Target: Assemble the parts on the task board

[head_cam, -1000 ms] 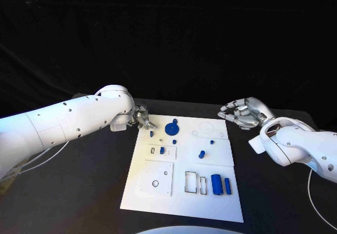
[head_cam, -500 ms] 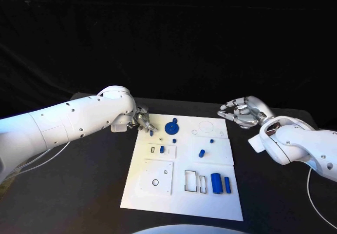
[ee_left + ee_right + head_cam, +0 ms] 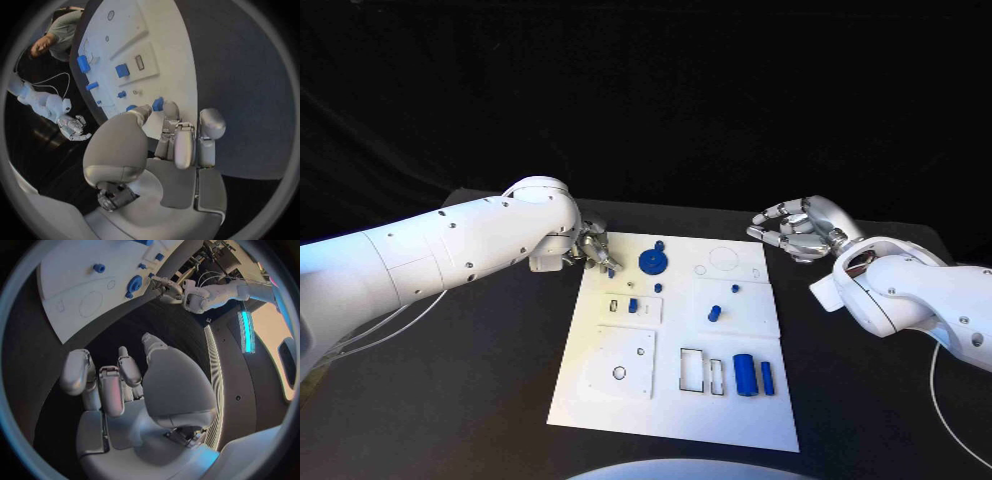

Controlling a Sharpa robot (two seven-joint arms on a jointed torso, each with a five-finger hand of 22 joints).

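The white task board [image 3: 675, 410] lies in the middle of the table. A blue disc [image 3: 653, 263] sits near its far left corner. Small blue parts [image 3: 714, 315] are scattered mid-board, and two blue cylinders [image 3: 746, 376] lie near its right edge. My left hand [image 3: 593, 245] hovers at the board's far left corner. Its thumb and a finger are apart and hold nothing; a small blue peg [image 3: 157, 103] stands on the board just under the fingertips [image 3: 610, 270]. My right hand [image 3: 798, 230] hangs off the far right corner with its fingers curled in on nothing [image 3: 112, 385].
Black table [image 3: 459, 400] surrounds the board on all sides. White cables trail off each arm at the table's left [image 3: 372, 335] and right [image 3: 949, 420] edges. Square and round recesses [image 3: 620, 375] mark the board's near half.
The left arm has shifted very slightly at the board's far left corner, the peg still on the board below its fingertips. The right hand has stayed where it was.
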